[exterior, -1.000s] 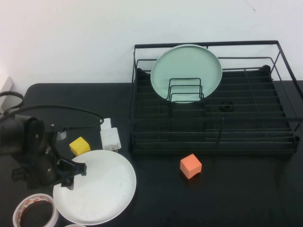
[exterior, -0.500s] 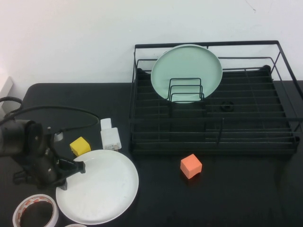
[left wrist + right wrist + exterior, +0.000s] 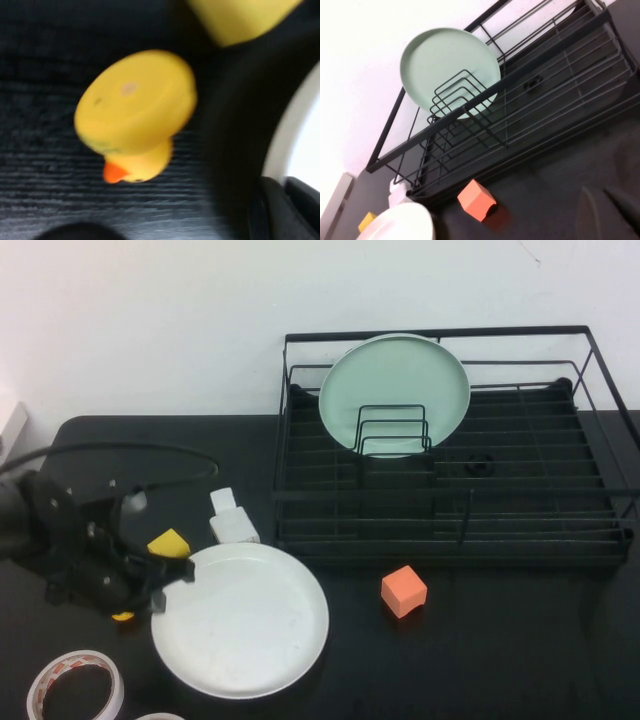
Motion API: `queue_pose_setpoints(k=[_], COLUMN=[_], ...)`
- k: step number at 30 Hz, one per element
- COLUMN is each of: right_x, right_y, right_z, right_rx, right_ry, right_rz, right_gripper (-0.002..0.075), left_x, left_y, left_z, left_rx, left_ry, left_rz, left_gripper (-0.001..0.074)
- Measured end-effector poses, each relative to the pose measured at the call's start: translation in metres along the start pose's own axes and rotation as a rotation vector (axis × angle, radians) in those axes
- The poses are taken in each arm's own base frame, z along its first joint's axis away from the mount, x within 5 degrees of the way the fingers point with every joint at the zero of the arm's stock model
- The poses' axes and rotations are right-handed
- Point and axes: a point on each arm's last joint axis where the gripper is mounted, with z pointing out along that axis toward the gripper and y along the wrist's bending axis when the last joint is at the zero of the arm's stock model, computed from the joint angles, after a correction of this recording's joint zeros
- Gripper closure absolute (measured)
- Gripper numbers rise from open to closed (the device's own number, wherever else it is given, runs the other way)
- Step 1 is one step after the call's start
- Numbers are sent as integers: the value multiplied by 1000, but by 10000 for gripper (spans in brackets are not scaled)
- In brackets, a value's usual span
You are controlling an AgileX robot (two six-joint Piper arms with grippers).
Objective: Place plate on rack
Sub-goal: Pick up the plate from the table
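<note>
The white plate (image 3: 245, 622) lies on the black table in front of the rack's left end. My left gripper (image 3: 172, 582) is at the plate's left rim and is shut on it. In the left wrist view the plate's rim (image 3: 289, 134) runs down between the dark fingers (image 3: 280, 210). The black wire rack (image 3: 455, 540) stands at the back right with a mint-green plate (image 3: 393, 390) upright in its dividers. My right gripper (image 3: 607, 200) does not show in the high view. It hangs shut over bare table in front of the rack (image 3: 520, 75), holding nothing.
A yellow cube (image 3: 170, 542) and a white block (image 3: 232, 520) sit just behind the white plate. A yellow toy duck (image 3: 135, 110) lies beside my left gripper. An orange cube (image 3: 403, 591) sits in front of the rack. A tape roll (image 3: 75, 692) lies at the front left.
My left gripper closed on the white plate's left rim, and the plate has shifted right and slightly toward the rack. The yellow duck has come into sight where the gripper stood.
</note>
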Motion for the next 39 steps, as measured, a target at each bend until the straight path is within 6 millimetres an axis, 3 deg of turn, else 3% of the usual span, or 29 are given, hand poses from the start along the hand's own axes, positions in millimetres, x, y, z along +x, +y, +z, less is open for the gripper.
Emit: queue_pose_setpoints(k=[5, 10, 20, 22, 27, 30, 35, 39], right_x=[0, 0, 0, 0, 0, 0, 0, 0], right_y=[0, 1, 3, 3, 4, 4, 4, 4], right_z=[0, 0, 0, 0, 0, 0, 0, 0], right_rx=[-4, -12, -36, -37, -42, -44, -44, -45], right_ry=[2, 2, -2, -3, -4, -1, -1, 1], right_rz=[-8, -19, -70, -78, -85, -83, -87, -88], right_gripper=[721, 721, 721, 721, 721, 720, 721, 721], left_x=[-2, 11, 23, 24, 24, 24, 23, 21], left_y=[-7, -6, -3, -2, 2, 5, 7, -1], left_z=[-25, -38, -32, -26, -6, 6, 22, 30], left_rx=[35, 38, 34, 31, 24, 16, 5, 5], left_ry=[-67, -80, -24, -13, 21, 30, 9, -30], left_rz=[29, 56, 67, 68, 44, 28, 8, 30], left_gripper=[735, 735, 725, 675, 427, 333, 298, 330])
